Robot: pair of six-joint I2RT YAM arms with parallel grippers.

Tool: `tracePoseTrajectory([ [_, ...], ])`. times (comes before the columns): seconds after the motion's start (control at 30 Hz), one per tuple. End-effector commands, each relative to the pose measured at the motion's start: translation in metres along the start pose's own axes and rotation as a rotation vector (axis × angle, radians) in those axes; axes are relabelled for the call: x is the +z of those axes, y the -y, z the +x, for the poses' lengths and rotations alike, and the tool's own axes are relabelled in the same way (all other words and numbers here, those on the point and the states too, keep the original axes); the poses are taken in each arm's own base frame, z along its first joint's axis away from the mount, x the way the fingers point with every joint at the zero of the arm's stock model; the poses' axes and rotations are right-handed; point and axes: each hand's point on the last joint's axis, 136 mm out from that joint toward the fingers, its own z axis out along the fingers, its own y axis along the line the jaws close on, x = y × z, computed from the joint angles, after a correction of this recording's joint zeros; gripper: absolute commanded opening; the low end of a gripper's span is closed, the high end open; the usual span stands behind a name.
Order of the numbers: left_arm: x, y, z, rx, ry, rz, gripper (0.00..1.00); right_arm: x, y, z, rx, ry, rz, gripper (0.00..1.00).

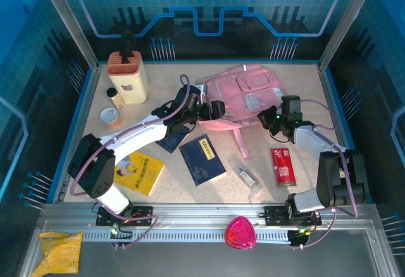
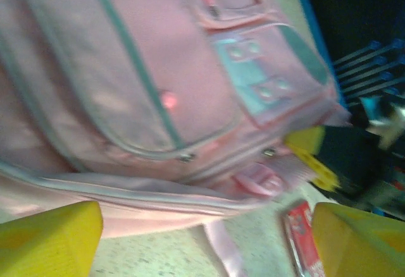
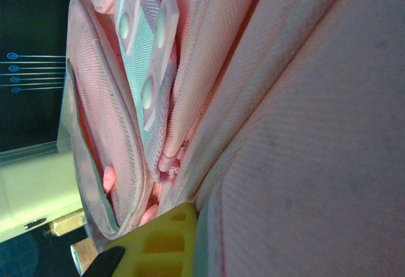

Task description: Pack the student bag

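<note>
1. Left gripper: mine, at the near-left edge of the student bag. My wrist camera shows both yellow fingers spread wide with nothing held between them, and the bag's front pockets lie just ahead.
2. Right gripper: mine, at the bag's near-right corner. It is closed tight on a fold of the pink fabric. One yellow finger shows against the cloth, and the fabric covers the other.
3. Student bag: pink, lying flat with its front up at the far middle of the table, between my two grippers. One strap trails toward the near side.
4. Cream holder: orange top, standing at the far left.
5. Small bottle and white-lidded jar: just beside the holder.
6. Yellow book: near left, flat.
7. Dark blue book: near middle, flat.
8. Small clear bottle: lying beside the blue book.
9. Red packet: near right, flat.
10. Magenta rounded object: on the front rail.
11. Yellow pouch: near-left corner, off the table.
</note>
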Motion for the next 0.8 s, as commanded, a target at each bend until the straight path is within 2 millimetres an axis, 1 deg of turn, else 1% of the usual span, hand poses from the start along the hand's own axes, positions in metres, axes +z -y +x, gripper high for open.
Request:
tracePoseTrajectory([
  [0.0,-0.002,0.010,0.041,0.107,-0.072,-0.001,0.82,-0.009,-0.021,0.004,0.019,0.001,-0.059,0.00],
  [0.1,0.000,0.034,0.060,0.182,-0.065,0.069,0.75,-0.009,-0.019,0.007,0.046,-0.011,-0.048,0.00],
  [0.2,0.009,0.053,0.079,0.276,-0.065,0.115,0.70,-0.013,-0.021,0.007,0.063,-0.007,-0.048,0.00],
  [0.3,0.021,0.066,0.093,0.358,-0.066,0.134,0.65,-0.022,-0.028,0.005,0.057,0.011,-0.062,0.00],
  [0.4,0.034,0.075,0.105,0.419,-0.041,0.149,0.63,-0.031,-0.035,0.003,0.051,0.029,-0.073,0.00],
  [0.47,0.045,0.079,0.109,0.433,-0.020,0.148,0.61,-0.033,-0.039,0.003,0.049,0.028,-0.082,0.00],
  [0.53,0.055,0.079,0.109,0.431,0.000,0.135,0.58,-0.034,-0.040,0.003,0.051,0.024,-0.085,0.00],
  [0.63,0.071,0.083,0.110,0.424,0.021,0.144,0.56,-0.037,-0.043,0.004,0.063,0.027,-0.104,0.00],
  [0.77,0.089,0.093,0.116,0.462,0.072,0.169,0.53,-0.041,-0.045,0.005,0.051,0.040,-0.099,0.00],
])
